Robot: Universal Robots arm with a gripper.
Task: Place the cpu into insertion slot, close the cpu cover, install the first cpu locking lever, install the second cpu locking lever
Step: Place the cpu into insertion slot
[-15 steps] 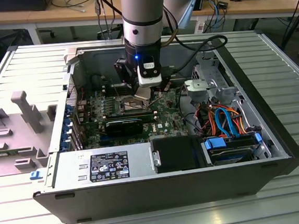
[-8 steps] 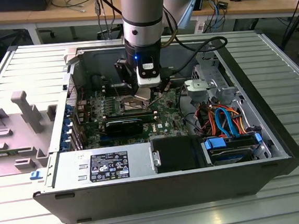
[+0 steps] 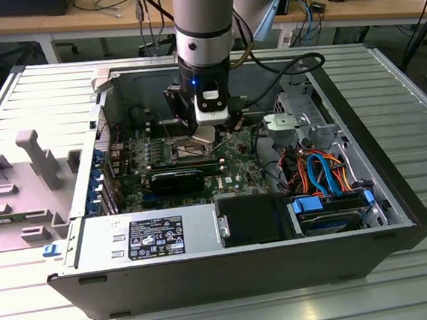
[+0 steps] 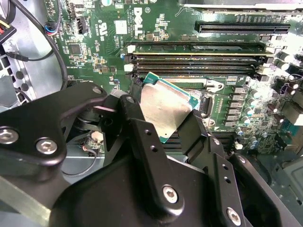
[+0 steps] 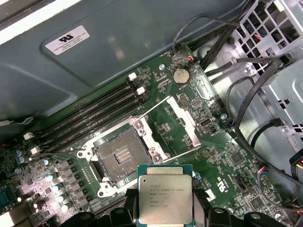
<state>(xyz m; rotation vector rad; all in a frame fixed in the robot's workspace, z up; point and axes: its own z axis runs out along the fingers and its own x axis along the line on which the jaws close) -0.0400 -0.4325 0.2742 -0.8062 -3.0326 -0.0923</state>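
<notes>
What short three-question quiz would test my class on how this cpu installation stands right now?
1. True or false: the insertion slot is empty.
2. The cpu cover is: A) swung open, B) closed over the slot, C) missing.
3. Fill in: the gripper is shut on the ____.
Key: 1 true; 2 A; 3 cpu.

The arm (image 3: 202,26) is seen as a silver-grey cylinder ringed by a black band, with a small blue light (image 3: 192,81) and a white block (image 3: 212,106) beneath. The pincer (image 4: 162,113) is built of matte black links fastened with silver screws (image 4: 169,194).
</notes>
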